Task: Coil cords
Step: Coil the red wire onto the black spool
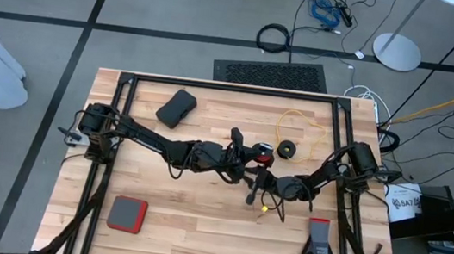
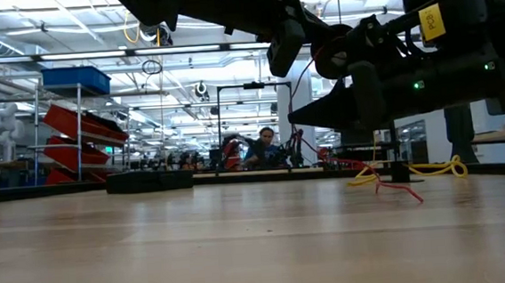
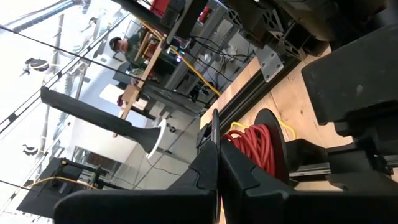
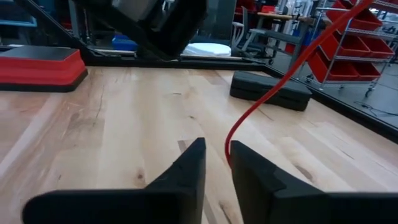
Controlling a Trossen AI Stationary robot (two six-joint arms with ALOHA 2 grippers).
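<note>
A small black reel [image 3: 270, 127] wound with red cord [image 3: 258, 146] hangs above the table's middle, and my left gripper [image 3: 217, 152] is shut on it [image 1: 250, 154]. From the reel the red cord [image 4: 273, 87] runs down into the narrow gap of my right gripper [image 4: 216, 149], which stands open near the table top [image 1: 255, 191]. Its loose end [image 2: 400, 190] lies on the wood. A yellow cord [image 1: 301, 123] lies looped at the far right, beside its own black reel [image 1: 288, 149], which rests flat on the table. My left gripper pinches the thin rim of the reel's black disc [image 3: 215, 124] between its two fingers, coming level from the table's left. The reel is lifted clear, its disc tilted, with the red coil on the disc's lower side. My right gripper has the red cord [image 4: 229, 155] running through its gap, lying against the inner side of one finger [image 4: 239, 155]. The other finger stands apart from it, so the cord is not pinched. The fingers point level, low over the table.
A black case [image 1: 177, 108] lies at the far left, a red and grey block [image 1: 127, 213] at the near left and a black glove [image 1: 318, 251] at the near right. Black frame rails [image 1: 232, 88] border the table. A person [image 2: 266, 145] is in the room behind.
</note>
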